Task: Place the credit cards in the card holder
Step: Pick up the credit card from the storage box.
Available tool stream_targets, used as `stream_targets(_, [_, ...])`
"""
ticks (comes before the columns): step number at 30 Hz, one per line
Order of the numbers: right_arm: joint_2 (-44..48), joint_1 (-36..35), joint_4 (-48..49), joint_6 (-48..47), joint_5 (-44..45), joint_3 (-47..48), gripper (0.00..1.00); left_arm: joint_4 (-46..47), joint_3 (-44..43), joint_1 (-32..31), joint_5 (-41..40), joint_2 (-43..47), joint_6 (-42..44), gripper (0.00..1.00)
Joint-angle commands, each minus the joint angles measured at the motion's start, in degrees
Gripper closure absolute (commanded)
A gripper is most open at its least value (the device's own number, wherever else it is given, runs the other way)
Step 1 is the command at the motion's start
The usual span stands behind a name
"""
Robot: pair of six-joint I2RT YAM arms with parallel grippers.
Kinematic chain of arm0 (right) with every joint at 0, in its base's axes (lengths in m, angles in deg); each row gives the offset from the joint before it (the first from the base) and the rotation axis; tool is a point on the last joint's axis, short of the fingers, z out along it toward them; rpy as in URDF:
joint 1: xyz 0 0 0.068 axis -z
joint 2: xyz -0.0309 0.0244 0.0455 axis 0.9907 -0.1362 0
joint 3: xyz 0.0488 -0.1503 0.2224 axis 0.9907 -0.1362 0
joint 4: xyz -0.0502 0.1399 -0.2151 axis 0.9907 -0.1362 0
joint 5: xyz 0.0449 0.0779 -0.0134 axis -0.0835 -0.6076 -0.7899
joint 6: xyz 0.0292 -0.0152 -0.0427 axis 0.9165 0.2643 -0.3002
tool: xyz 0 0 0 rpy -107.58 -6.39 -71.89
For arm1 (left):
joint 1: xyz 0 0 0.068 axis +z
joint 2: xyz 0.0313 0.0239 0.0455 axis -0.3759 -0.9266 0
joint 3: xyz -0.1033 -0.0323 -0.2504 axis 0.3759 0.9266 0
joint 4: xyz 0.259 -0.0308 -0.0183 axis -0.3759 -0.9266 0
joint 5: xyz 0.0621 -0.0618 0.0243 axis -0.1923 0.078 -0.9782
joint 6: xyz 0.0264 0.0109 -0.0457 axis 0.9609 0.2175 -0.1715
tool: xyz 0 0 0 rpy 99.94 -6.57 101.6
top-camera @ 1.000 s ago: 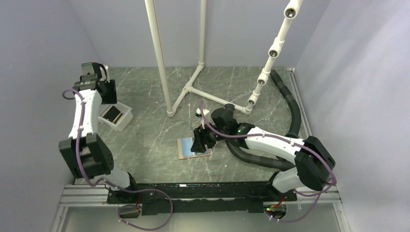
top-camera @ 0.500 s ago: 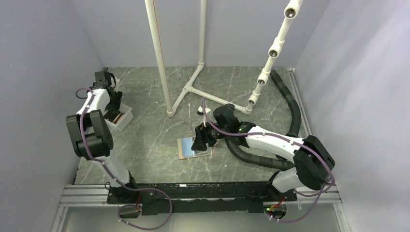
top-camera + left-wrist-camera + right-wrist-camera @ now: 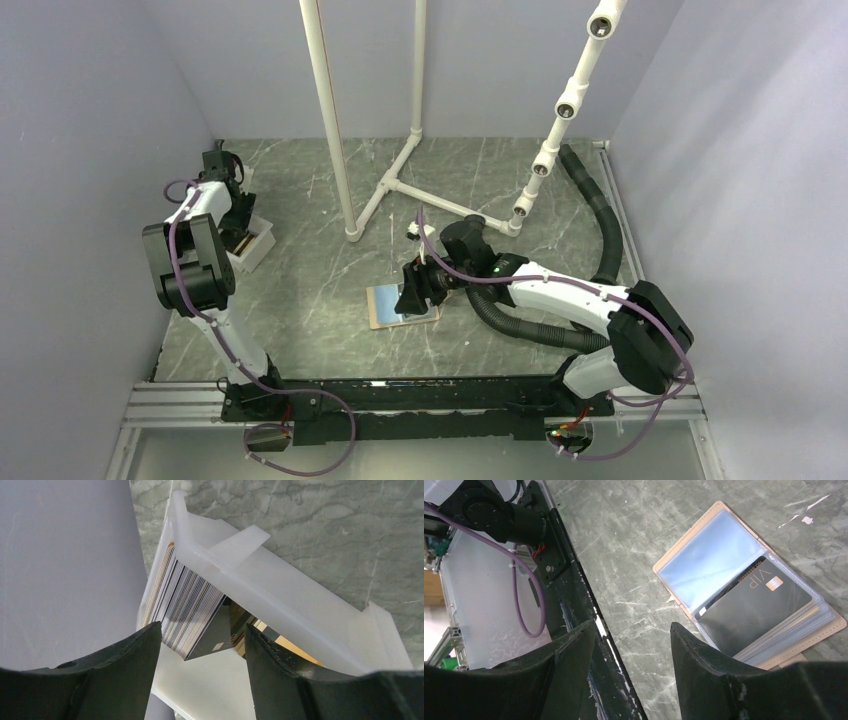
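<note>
- The left gripper (image 3: 202,630) hangs over the white tray (image 3: 300,610) at the far left of the table (image 3: 325,530), jaws wide apart and holding nothing
- The credit cards (image 3: 185,615) stand on edge in a packed stack inside the tray, with the stack's lower corner between the jaws
- The step in hand, as I judge it, is taking 1 card off that stack: narrow the jaws first, aim at the outermost dark card alone, and pinch across its flat faces so that its neighbours stay down
- Lift along the card's own plane, since the tray's raised wall lies just beside the stack and could catch a tilted card
- The right gripper (image 3: 633,627) hovers above the card holder (image 3: 719,560), which lies open and flat near the table's middle; its jaws are apart and empty
- 1 dark card marked VIP (image 3: 754,605) already sits in a pocket of the holder
- Materials: the cards are thin, glossy and probably slippery, their edges striped in the stack; the tray is milky translucent plastic; the holder is tan with a stitched border and shiny bluish sleeves; the table is grey-green and marble-veined
</note>
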Motion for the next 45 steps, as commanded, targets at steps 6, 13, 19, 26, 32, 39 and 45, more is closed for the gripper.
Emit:
stream_targets(6, [1.2, -0.4, 2.8, 0.0, -0.8, 0.0, 0.41, 5.7, 1.7, 0.2, -4.7, -0.5, 3.0, 0.38])
stream_targets(13, [1.2, -0.4, 2.8, 0.0, -0.8, 0.0, 0.41, 5.9, 0.9, 0.2, -6.1, -0.4, 3.8, 0.58])
stream_targets(19, [1.3, -0.7, 2.7, -0.1, -0.4, 0.0, 0.41, 4.6, -0.1, 0.2, -5.6, -0.3, 3.5, 0.77])
stream_targets(26, [1.5, -0.9, 2.4, -0.3, 0.0, 0.1, 0.41, 2.5, -0.8, 0.2, -5.0, 0.6, 2.5, 0.89])
stream_targets(32, [1.4, -1.0, 2.3, -0.3, 0.2, 0.2, 0.41, -1.5, -1.2, 0.2, -3.2, 3.4, -0.8, 0.97])
stream_targets(39, [1.3, -1.0, 2.6, -0.2, 0.0, 0.2, 0.41, -4.4, 0.4, 0.2, -0.9, 9.3, -4.8, 1.00])
stream_targets(45, [1.2, -1.0, 2.0, -0.3, 0.7, 0.4, 0.41, -6.8, -0.5, 0.2, 1.7, 15.4, -12.3, 1.00])
